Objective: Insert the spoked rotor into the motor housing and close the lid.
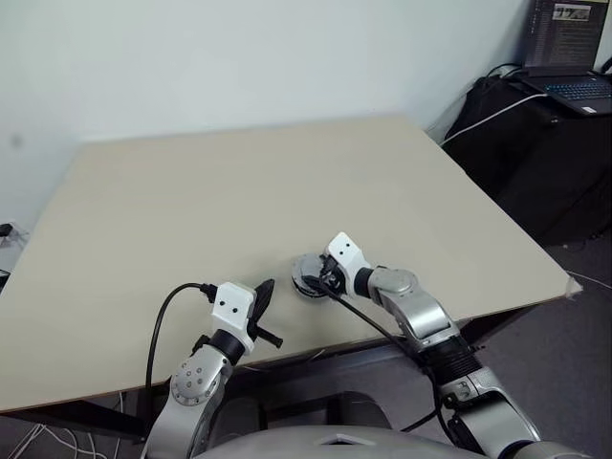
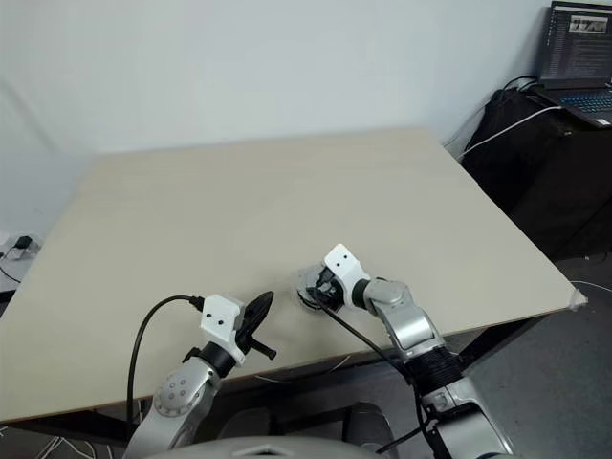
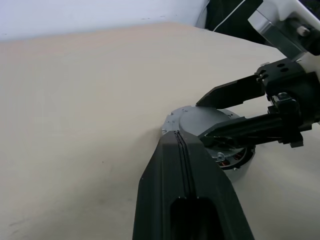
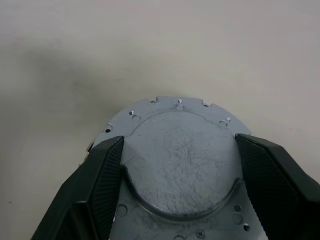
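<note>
**Mia:** What is on the big pale wooden table [image 1: 239, 182]?

**Tom:** A round grey metal lid [image 4: 177, 160] with scratches on its raised middle. It sits near the front edge of the table, at about 5 o'clock from the table's middle.

**Mia:** What is under the lid?

**Tom:** The round dark motor housing [image 3: 231, 159]. From the left wrist you can see a bit of shiny copper wire peeking out under the lid's edge. The lid lies flat on top of it.

**Mia:** Where is the right claw [image 4: 177, 167]?

**Tom:** It is right at the lid. Its two black fingers [image 4: 97, 192] are spread wide, one on each side of the raised middle. They look like they touch its edge, but I cannot tell if they squeeze it.

**Mia:** And the left claw [image 1: 263, 306]?

**Tom:** It is at 9 o'clock from the lid, near but not touching. Its black fingers are pressed tight together, with nothing in them. It points at the lid.

**Mia:** Where is the wheel with spokes?

**Tom:** I cannot see it.

**Mia:** Anything else?

**Tom:** An open black laptop [image 1: 569, 53] sits at 2 o'clock, far off past the table.
</note>
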